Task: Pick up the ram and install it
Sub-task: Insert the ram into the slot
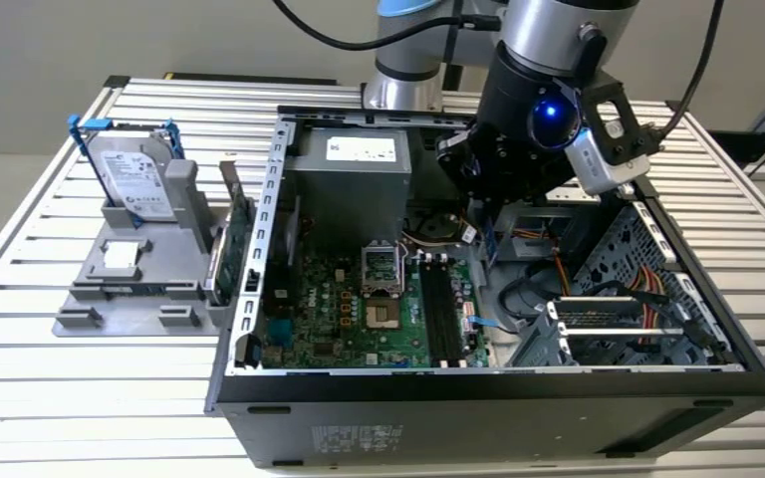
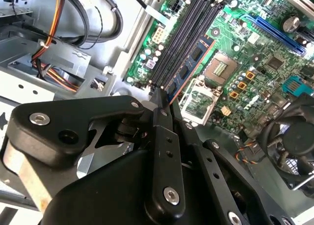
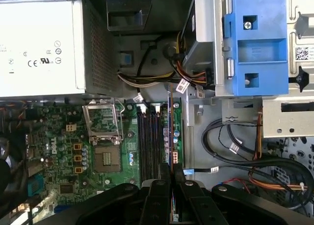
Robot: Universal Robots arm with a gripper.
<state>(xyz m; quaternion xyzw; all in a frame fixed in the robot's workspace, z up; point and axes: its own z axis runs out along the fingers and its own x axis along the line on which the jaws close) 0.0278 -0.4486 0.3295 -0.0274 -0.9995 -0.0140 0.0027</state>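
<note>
Ram (image 2: 194,58), pinched near its middle between the closed fingers of the end effector (image 2: 164,100), lies lengthwise along the memory slots (image 3: 148,141) beside the processor socket (image 3: 108,156), inside the open computer case (image 1: 489,393) on the slatted surface (image 1: 37,378).

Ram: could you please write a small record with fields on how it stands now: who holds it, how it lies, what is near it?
object: ram, a slim blue-green stick with black chips
held by: jaws, shut on it near its middle
direction: lengthwise along the black slots
seated: cannot tell; it appears to hang above the board
slots: look empty
nearby: CPU socket, beside the slots
case: open, board lying flat inside
</note>
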